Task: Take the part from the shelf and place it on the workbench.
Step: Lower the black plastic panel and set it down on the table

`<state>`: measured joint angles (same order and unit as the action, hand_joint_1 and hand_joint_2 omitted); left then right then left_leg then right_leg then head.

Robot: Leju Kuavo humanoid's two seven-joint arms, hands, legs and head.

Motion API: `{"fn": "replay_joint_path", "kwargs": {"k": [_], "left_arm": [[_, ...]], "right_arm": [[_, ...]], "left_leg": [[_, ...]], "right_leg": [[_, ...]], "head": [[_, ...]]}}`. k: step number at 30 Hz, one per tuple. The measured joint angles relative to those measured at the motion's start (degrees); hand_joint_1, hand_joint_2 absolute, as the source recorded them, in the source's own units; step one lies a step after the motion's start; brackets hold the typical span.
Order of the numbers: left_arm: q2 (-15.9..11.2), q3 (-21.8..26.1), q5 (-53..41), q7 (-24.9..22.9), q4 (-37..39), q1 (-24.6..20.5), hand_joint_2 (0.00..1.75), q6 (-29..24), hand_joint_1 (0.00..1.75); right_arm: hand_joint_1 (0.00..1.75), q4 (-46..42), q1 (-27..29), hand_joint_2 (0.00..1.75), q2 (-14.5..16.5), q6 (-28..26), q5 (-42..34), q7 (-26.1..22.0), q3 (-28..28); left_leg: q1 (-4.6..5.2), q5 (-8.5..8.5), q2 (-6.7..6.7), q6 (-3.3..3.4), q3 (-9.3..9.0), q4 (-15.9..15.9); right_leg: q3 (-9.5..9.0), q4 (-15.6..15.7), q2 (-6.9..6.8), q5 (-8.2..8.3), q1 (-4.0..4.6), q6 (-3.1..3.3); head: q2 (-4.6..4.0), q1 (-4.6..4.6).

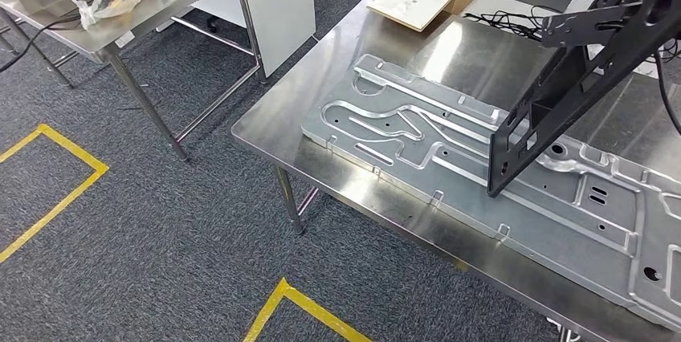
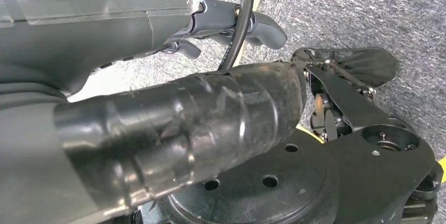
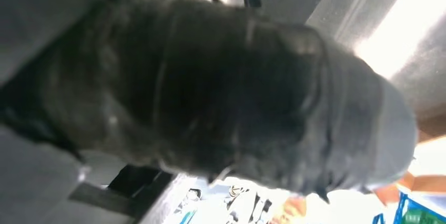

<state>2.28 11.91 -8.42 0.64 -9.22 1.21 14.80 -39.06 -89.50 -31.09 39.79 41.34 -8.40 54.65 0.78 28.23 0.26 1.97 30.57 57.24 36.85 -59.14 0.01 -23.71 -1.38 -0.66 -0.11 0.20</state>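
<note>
From the head view, the black bracket part (image 1: 562,77) is tilted, its lower corner in the air above the stamped metal panel (image 1: 450,149) on the steel surface (image 1: 321,69). At the left wrist, the left hand (image 2: 200,113) hangs over grey carpet (image 2: 342,8) with fingers apart, holding nothing. At the right wrist, the right hand (image 3: 236,92) is a dark blur (its grasp I cannot tell), with a black bar (image 3: 126,187) close beside it.
</note>
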Motion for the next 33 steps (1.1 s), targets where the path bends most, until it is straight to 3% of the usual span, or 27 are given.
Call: {"fn": "replay_joint_path", "kwargs": {"k": [4, 11, 13, 16, 19, 21, 24, 33], "left_arm": [[-0.2, 0.0, 0.0, 0.5, 0.0, 0.1, 0.0, 0.7, 0.0], [-0.6, 0.0, 0.0, 0.6, 0.0, 0.2, 0.0, 0.8, 0.0], [-0.7, 0.0, -0.1, 0.6, 0.0, 0.2, 0.0, 0.8, 0.0], [-1.0, 0.0, -0.5, 0.3, 0.0, 0.2, 0.0, 0.7, 0.0], [-1.2, 0.0, -1.0, -0.4, 0.0, 0.1, 0.0, 0.4, 0.0], [-1.2, 0.0, -1.3, -0.8, 0.0, -0.1, 0.0, 0.1, 0.0], [-1.2, -0.1, -1.4, -1.1, 0.0, -0.4, 0.0, -0.2, 0.0], [-1.2, 0.0, -1.2, -2.0, 0.0, -0.8, 0.0, -0.7, 0.0]], "right_arm": [[0.0, 3.3, -2.3, 0.0, -0.2, 2.3, -3.5, -1.4, 3.8], [0.0, 9.5, -4.7, 0.0, -1.2, 1.7, -6.0, -3.6, 10.1], [0.0, 10.7, -6.1, 0.0, -1.2, 5.1, -3.8, -4.7, 12.5], [0.0, 11.2, -10.7, 0.0, -0.9, 16.5, 4.4, -10.0, 18.6], [0.0, 8.9, -15.2, 0.0, -0.6, 24.9, 21.9, -20.4, 24.5], [0.0, 6.9, -16.9, 0.0, -0.6, 25.6, 33.9, -26.9, 26.8], [0.0, 4.3, -17.8, 0.0, -1.0, 24.3, 43.3, -30.6, 28.6], [0.0, -3.5, -17.8, 0.0, -5.0, 24.1, 46.6, -31.1, 30.9]], "left_leg": [[0.01, 0.0, 0.0, 0.0, -0.01, 0.0], [0.01, 0.04, 0.02, 0.06, 0.01, 0.1], [0.03, 0.05, 0.04, 0.09, 0.07, 0.1], [0.09, 0.04, 0.05, 0.1, 0.15, 0.1], [0.09, 0.04, 0.11, 0.09, 0.11, 0.1], [0.09, 0.05, 0.14, 0.09, 0.07, 0.1], [0.09, 0.05, 0.19, 0.09, 0.01, 0.1], [0.09, 0.09, 0.31, 0.16, -0.02, 0.2]], "right_leg": [[0.0, 0.0, -0.01, 0.0, 0.02, 0.0], [-0.02, 0.0, 0.02, 0.01, 0.02, -0.02], [0.01, 0.0, 0.02, 0.03, -0.02, -0.06], [0.1, 0.0, 0.03, 0.05, -0.08, -0.09], [0.1, 0.0, 0.09, 0.05, -0.01, -0.09], [0.07, 0.0, 0.13, 0.05, 0.03, -0.09], [0.02, 0.0, 0.19, 0.05, 0.03, -0.1], [-0.01, 0.0, 0.31, 0.14, -0.06, -0.23]], "head": [[0.0, 0.01], [0.0, 0.01], [0.0, 0.01], [0.0, 0.0], [0.0, -0.01], [0.0, 0.0], [0.0, 0.0], [0.0, -0.01]]}}
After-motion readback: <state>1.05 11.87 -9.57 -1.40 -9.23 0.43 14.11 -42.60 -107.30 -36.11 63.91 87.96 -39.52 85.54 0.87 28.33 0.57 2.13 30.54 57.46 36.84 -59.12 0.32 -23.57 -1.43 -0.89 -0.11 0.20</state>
